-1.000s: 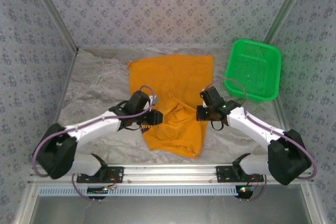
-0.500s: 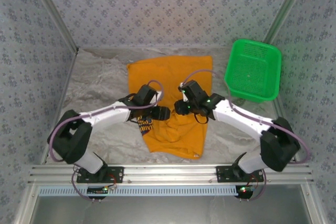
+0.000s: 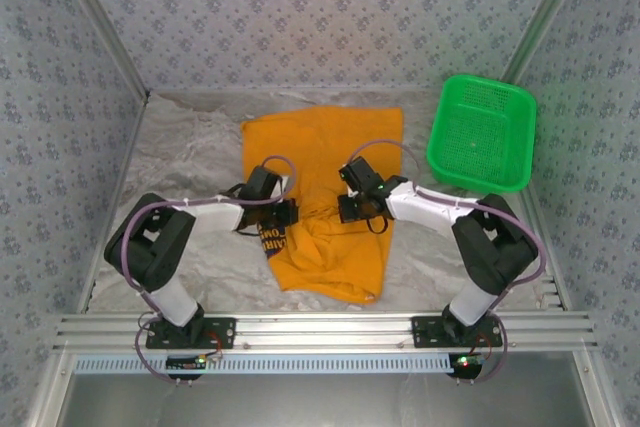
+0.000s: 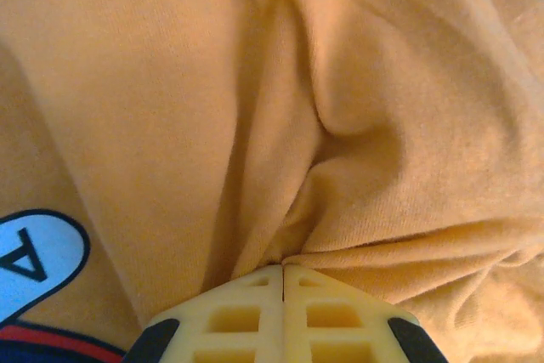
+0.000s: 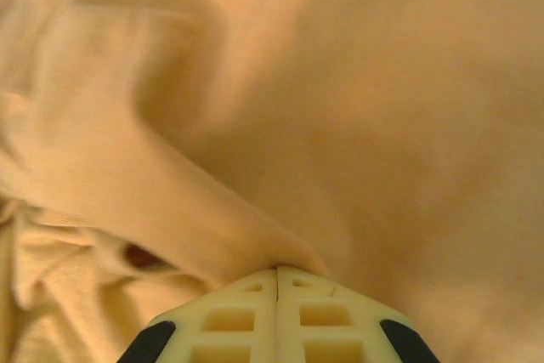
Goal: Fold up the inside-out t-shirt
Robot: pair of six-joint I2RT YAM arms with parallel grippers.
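Bright, even light — t-shirt blurred in right wrist view

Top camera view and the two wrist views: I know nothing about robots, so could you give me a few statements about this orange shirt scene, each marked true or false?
1. The orange t-shirt lies inside the green mesh basket. False: it lies on the table, and the basket stands apart to its right.
2. The left arm's fingers are shut on a fold of the shirt. True.
3. The right arm's fingers hang open above the cloth. False: they are also shut on a fold.
4. A printed design shows beside the left arm's fingers. True.
5. The shirt lies smooth and flat. False: its middle is bunched and creased.
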